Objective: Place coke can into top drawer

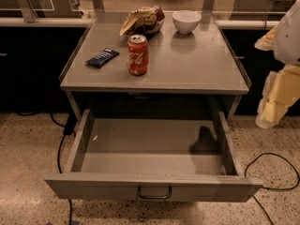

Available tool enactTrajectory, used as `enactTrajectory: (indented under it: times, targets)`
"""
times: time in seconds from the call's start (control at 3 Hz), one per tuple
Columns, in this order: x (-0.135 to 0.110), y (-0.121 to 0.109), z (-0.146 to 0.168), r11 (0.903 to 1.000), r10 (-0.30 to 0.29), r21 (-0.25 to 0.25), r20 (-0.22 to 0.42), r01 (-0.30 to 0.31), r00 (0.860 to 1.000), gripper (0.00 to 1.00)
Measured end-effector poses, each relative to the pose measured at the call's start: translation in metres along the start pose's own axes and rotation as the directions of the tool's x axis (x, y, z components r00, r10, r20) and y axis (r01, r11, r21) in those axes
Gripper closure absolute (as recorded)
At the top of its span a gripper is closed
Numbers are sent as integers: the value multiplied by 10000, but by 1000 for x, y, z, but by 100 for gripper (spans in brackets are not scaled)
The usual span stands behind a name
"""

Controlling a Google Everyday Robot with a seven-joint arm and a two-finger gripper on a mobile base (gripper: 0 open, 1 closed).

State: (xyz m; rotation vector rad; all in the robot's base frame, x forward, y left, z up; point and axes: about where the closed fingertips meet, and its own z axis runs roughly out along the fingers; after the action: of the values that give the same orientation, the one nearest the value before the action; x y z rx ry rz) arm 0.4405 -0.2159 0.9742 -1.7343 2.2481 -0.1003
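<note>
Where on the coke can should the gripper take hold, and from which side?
Grip the coke can around its middle, coming from the right: it stands upright, with open tabletop on that side. The gripper hangs beyond the tabletop's right edge.

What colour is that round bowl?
The round bowl is white in camera view; end effector hangs at right edge.

coke can (138, 55): red, white script, silver top. table (187, 74): plain grey. top drawer (117, 186) below table: same grey, dark handle (154, 192). wrapper (102, 57) on table: dark blue. bowl (186, 21) on table: white. pincer (268, 118) right of table: cream-yellow. floor (28, 163) under table: speckled beige.
</note>
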Motion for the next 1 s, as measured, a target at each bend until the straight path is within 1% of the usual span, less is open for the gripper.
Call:
enactTrajectory:
  times: [0.33,0.67,1.0]
  targets:
    - [-9,1,15,9989,-178,-427,-55,175,9998,0]
    - [-23,-3,31,9965,-456,-681,578,495,9973,0]
    - [-41,-8,53,9929,-745,-864,805,815,9940,0]
